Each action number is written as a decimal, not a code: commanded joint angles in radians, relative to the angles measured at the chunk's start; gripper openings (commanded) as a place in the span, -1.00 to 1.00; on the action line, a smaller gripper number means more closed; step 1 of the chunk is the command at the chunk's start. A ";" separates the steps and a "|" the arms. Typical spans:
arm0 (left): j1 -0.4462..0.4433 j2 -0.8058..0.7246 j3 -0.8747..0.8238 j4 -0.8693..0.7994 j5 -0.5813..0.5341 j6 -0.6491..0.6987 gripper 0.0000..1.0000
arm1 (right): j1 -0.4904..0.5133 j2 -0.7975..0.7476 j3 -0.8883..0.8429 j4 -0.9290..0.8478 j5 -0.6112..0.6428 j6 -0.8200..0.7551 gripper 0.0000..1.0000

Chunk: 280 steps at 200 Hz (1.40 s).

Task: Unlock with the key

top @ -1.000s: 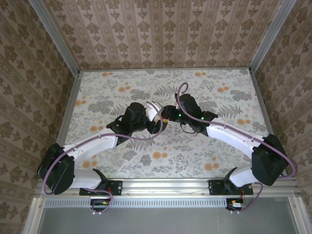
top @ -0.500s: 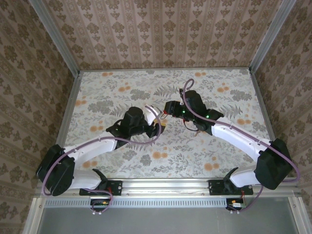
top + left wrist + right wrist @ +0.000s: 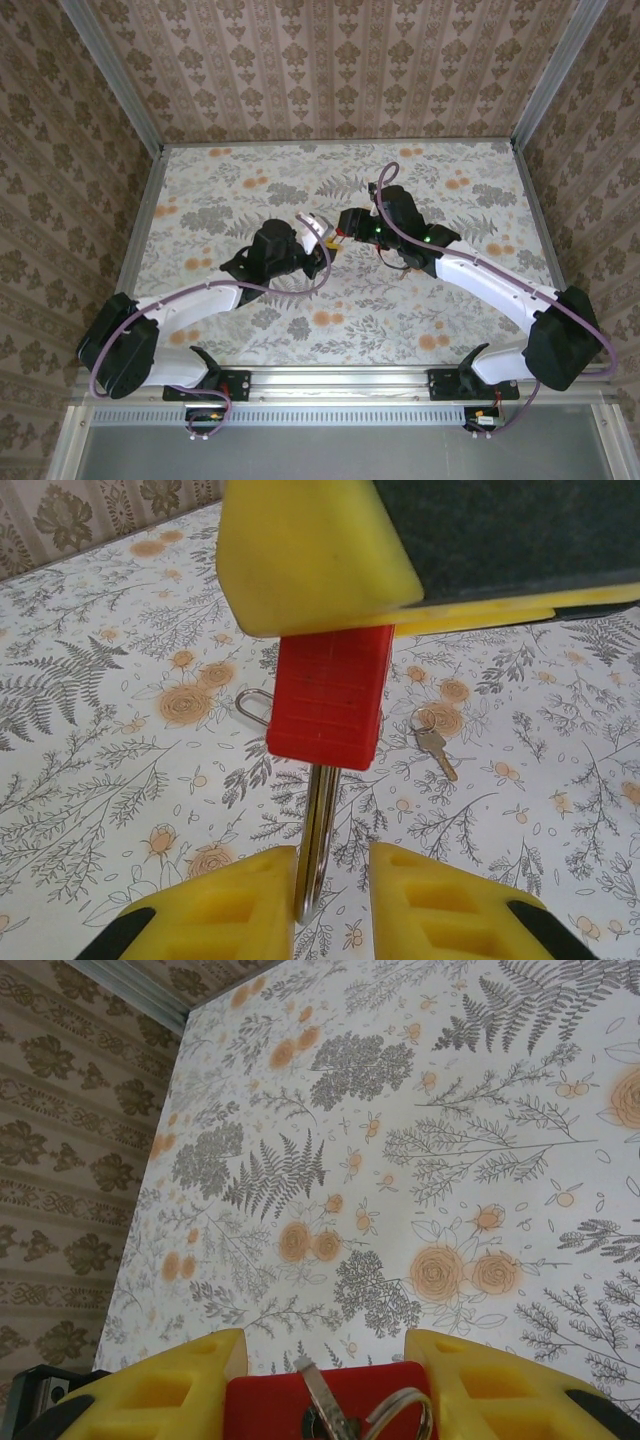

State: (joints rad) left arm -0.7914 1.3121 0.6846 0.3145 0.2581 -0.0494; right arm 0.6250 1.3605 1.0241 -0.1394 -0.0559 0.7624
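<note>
red plastic forms the body of the padlock, which is held in the air above the middle of the floral surface, where the two arms meet. the right gripper has its yellow jaws pinching the red body from both sides. in the left wrist view one of its fingers covers the upper end of the block. at that gripped end a silver key stands in the lock, with a key ring at its head.

the steel shackle points away from the right gripper and runs down into the left gripper. the jaws there stand narrowly spread astride the shackle. one pad touches the metal, while a thin gap shows between the shackle and the other pad.

a second, loose key lies flat on the surface beyond the padlock, apart from both grippers. a thin wire ring shows just beside the red body. i cannot tell whether it rests on the surface or hangs from the lock. patterned brown wallpaper lines the walls around the surface.
</note>
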 commanded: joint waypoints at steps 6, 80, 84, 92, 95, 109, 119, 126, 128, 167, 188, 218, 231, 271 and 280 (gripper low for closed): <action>-0.005 0.003 -0.006 0.047 0.049 -0.005 -0.60 | -0.007 -0.020 0.006 0.031 -0.035 0.018 -0.44; -0.005 -0.011 -0.015 0.037 0.060 0.003 -1.00 | -0.027 -0.020 0.002 0.043 -0.041 0.025 -0.47; -0.004 -0.011 -0.016 0.038 0.059 0.004 -1.00 | -0.027 -0.018 0.002 0.042 -0.039 0.023 -0.47; -0.005 -0.014 -0.019 0.036 0.059 0.004 -1.00 | -0.027 -0.019 0.002 0.043 -0.039 0.023 -0.47; -0.004 -0.016 -0.019 0.035 0.061 0.006 -1.00 | -0.027 -0.020 0.002 0.043 -0.039 0.022 -0.47; -0.004 -0.022 -0.020 0.030 0.069 0.007 -1.00 | -0.027 -0.022 0.000 0.041 -0.028 0.017 -0.47; -0.005 -0.026 -0.021 0.025 0.077 0.006 -1.00 | -0.027 -0.022 0.000 0.039 -0.023 0.015 -0.47; -0.003 -0.028 -0.022 0.017 0.082 0.006 -1.00 | -0.029 -0.023 -0.002 0.040 -0.019 0.014 -0.47; -0.003 -0.029 -0.022 0.014 0.082 0.005 -1.00 | -0.030 -0.022 -0.002 0.040 -0.019 0.014 -0.47; -0.011 -0.054 -0.042 -0.021 0.088 0.006 -1.00 | -0.041 -0.016 0.007 0.045 -0.019 0.011 -0.48; -0.012 -0.069 -0.061 -0.034 0.081 0.004 -1.00 | -0.044 -0.015 0.017 0.041 -0.016 0.003 -0.48; -0.015 -0.085 -0.083 -0.039 0.078 0.001 -1.00 | -0.045 -0.012 0.024 0.039 -0.011 -0.003 -0.49; -0.016 -0.089 -0.086 -0.047 0.078 0.000 -1.00 | -0.045 -0.011 0.025 0.039 -0.010 -0.005 -0.49; -0.020 -0.102 -0.095 -0.063 0.080 0.003 -1.00 | -0.045 -0.007 0.029 0.034 -0.009 -0.013 -0.50; -0.020 -0.106 -0.100 -0.064 0.078 0.001 -1.00 | -0.045 -0.007 0.031 0.029 -0.009 -0.016 -0.50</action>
State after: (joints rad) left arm -0.7982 1.2362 0.6102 0.3012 0.2848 -0.0475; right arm 0.5983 1.3605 1.0241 -0.1490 -0.1230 0.7624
